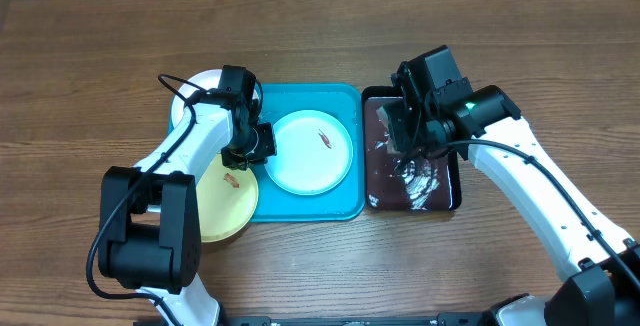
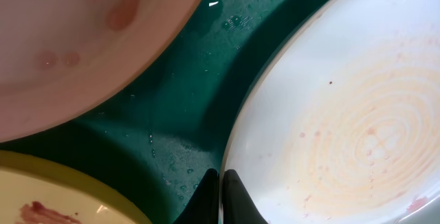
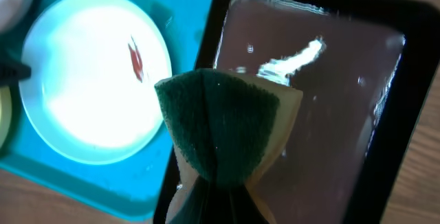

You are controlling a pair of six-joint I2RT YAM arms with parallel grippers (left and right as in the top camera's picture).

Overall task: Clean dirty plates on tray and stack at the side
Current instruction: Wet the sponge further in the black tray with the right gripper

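Scrub setup: left end effector [image 2: 221, 189] pinches the rim of the mint plate [image 1: 315, 161] on the turquoise tray [image 1: 345, 204]; right end effector [image 3: 216, 198] clamps a sponge [image 3: 220, 121], plate off to its left. Wiping the smear should follow.

Overhead, light is bright and even, with soft shadows on the brown wooden table [image 1: 80, 86]. From the right wrist, glare streaks the glossy black rectangular tray [image 3: 344, 128] at one o'clock. The round pale mint plastic plate [image 3: 82, 93] at ten o'clock is blown out.
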